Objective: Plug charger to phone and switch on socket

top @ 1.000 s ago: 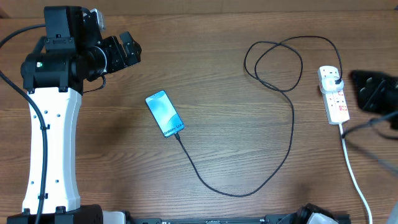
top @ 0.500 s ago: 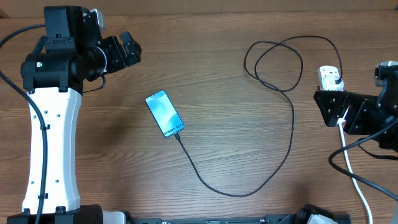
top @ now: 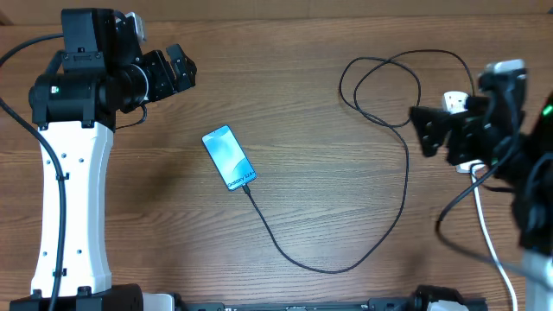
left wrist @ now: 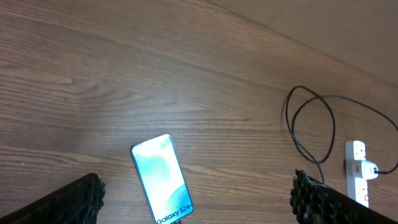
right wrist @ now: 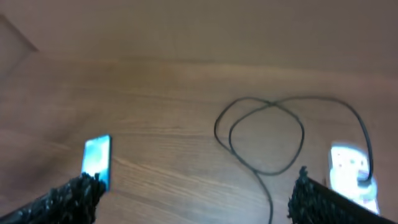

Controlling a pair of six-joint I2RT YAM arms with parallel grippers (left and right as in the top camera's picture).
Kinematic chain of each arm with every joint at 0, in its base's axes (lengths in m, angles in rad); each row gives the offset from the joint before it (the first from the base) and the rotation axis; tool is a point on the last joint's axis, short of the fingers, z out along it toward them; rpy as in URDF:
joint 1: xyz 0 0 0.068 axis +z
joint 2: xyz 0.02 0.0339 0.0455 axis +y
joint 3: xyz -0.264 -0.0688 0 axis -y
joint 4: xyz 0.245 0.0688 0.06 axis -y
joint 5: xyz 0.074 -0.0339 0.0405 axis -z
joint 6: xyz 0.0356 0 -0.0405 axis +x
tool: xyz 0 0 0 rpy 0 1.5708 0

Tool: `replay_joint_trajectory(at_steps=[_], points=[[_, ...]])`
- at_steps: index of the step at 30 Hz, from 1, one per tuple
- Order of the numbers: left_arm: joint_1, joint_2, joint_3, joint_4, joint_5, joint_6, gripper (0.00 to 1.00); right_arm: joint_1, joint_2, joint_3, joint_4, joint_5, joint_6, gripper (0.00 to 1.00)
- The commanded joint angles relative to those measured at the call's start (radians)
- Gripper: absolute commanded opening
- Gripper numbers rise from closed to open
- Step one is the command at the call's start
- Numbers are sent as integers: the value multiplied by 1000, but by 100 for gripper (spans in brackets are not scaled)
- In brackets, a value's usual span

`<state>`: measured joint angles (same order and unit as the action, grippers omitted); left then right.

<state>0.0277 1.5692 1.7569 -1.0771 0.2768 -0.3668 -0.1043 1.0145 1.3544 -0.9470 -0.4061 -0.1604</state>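
Phone (top: 229,158) lies flat on the wood-grain table (top: 328,112), a slim rounded rectangle with a dark frame and a glowing cyan screen. From its lower short edge runs the charger (top: 406,186), a thin black cable. It sags in a wide curve to the phone's right, then climbs into two overlapping loops up and to the right of it. Farther right of the phone sits the socket (top: 451,102), a white oblong strip with a thick white cord (top: 491,246).

The right gripper (top: 422,131) hangs over the socket on the side facing the phone. Its jaws, with knobbly black pads, are spread wide and hold nothing. The left gripper (top: 184,69), up and left of the phone, is likewise spread fully and empty, well apart from everything.

From overhead I see only the socket's top and bottom ends, because the right arm covers the middle. The right wrist view is blurred, and I cannot make out the switch position.
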Motion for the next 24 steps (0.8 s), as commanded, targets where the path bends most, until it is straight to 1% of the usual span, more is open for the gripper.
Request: replay_joint_trajectory(at_steps=[1,3,4,7,15,20,21,24], points=[[5,8,5,3,4,-7,100,44,-147,-177,144,78,-5,100],[5,8,5,3,4,-7,100,53,-222,-287,247,76,-5,100],[5,8,5,4,4,-7,100,55,-288,-389,341,76,-6,100],[5,8,5,4,4,-7,100,56,-416,-589,520,76,-5,100],[5,8,5,4,4,-7,100,93,-657,-1015,932,111,-6,100],[5,8,5,3,4,-7,100,93,-780,-1205,1044,118,-6,100],[5,8,5,3,4,-7,100,93,-824,-1254,1051,118,-6,100],[5,8,5,3,4,-7,100,93,-889,-1321,1051,118,-6,100]])
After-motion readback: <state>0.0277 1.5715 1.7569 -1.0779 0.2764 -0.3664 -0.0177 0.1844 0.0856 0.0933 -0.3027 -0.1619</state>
